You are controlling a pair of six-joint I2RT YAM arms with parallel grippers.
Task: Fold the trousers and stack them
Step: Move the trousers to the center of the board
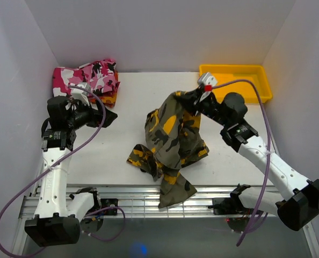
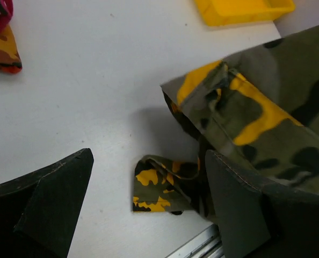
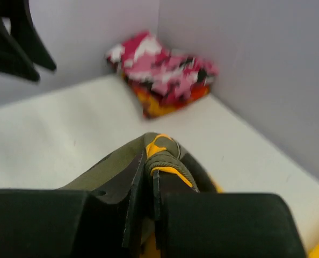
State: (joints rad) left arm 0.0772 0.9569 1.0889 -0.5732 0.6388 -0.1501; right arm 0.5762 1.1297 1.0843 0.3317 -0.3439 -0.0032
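**Top external view: trousers [image 1: 170,140] hang from our right gripper [image 3: 149,166]**

We clamp a bunched fold of the trousers above the middle of the table [image 1: 122,150], with cloth trailing past the near edge. Our left gripper [image 1: 107,118] hovers spread wide, holding nothing, near the pink camouflage garment [image 1: 87,78].

trousers [image 1: 171,137] block centre, table [image 1: 119,142] front left seemingly free

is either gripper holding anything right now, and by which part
The right gripper is shut on the trousers, pinching a bunched fold at their lifted upper edge. The left gripper is open and holds nothing.
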